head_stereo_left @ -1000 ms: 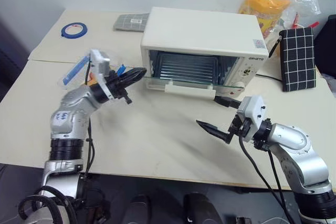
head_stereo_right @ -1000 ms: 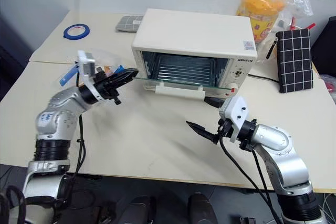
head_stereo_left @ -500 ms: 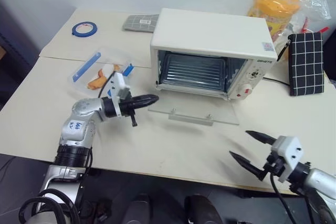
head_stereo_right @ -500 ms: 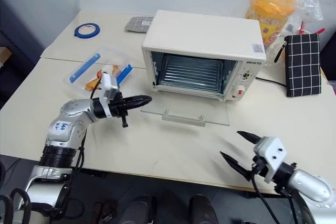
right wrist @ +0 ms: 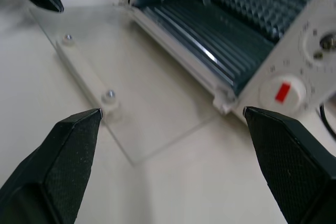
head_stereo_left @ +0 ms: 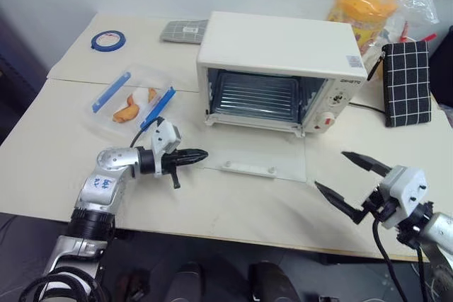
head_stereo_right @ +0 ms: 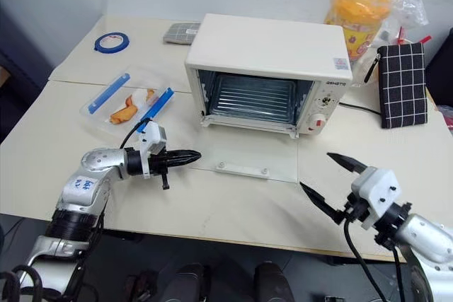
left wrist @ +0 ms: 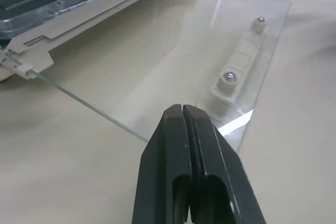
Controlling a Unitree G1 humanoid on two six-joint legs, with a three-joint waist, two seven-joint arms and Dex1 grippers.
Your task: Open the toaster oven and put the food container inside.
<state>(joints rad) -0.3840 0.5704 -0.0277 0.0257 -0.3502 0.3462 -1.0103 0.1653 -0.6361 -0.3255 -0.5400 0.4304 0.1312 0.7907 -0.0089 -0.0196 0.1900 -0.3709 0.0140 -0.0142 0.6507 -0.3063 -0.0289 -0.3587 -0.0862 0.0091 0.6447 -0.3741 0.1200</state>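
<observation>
A: What's the biggest thing on the table point(head_stereo_left: 233, 199)?

B: The toaster oven point(head_stereo_left: 282, 70), cream-white, at about twelve o'clock from the table's middle. Its glass door point(head_stereo_left: 256, 159) is dropped fully open and lies flat on the table, the white bar handle point(head_stereo_left: 247, 169) along its near edge. The wire rack point(head_stereo_left: 256, 95) inside is bare.

A: And the food container?

B: The food container point(head_stereo_left: 134, 102) sits on the table at roughly nine o'clock from the oven, well apart from it, lid on, blue clips on both sides, orange-brown food inside.

A: The arms?

B: The left tool point(head_stereo_left: 202, 153) has its fingers pressed together, holding nothing, tips just beside the door's left edge. It lies at about five o'clock from the container. The right tool point(head_stereo_left: 342, 182) is spread wide and empty, at about five o'clock from the oven, beyond the door's right corner.

A: Anything else?

B: A checked black pouch point(head_stereo_left: 406, 83) at three o'clock from the oven, a clear bag with an orange tub point(head_stereo_left: 363, 3) at one o'clock, and a blue tape roll point(head_stereo_left: 107, 40) at ten o'clock.
</observation>
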